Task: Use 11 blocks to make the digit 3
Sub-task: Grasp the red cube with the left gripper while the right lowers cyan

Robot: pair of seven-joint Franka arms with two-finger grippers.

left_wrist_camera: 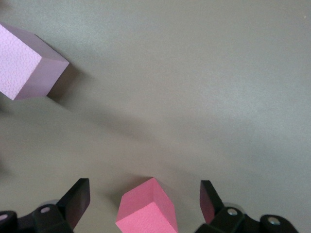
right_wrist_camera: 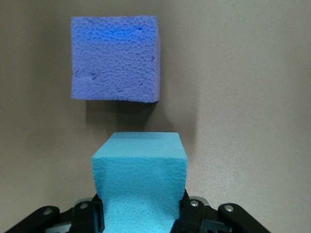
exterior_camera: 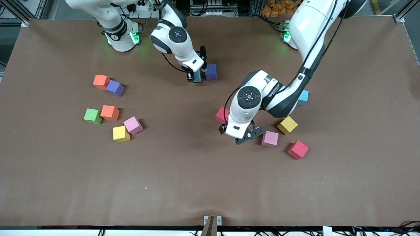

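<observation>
Table: brown mat (exterior_camera: 210, 183), cubes scattered, no digit formed.
Light blue cube (right_wrist_camera: 140, 187): pinched in the right gripper (exterior_camera: 196, 76), low beside the purple cube (exterior_camera: 211, 72), apparently not touching it.
Left gripper (exterior_camera: 244, 136): jaws spread over a pink-red cube (left_wrist_camera: 147, 211).
Pink cube (exterior_camera: 270, 138): just beside the left gripper.

High front camera faces both robots; wrist cameras look closely down at the table (exterior_camera: 197, 183).
</observation>
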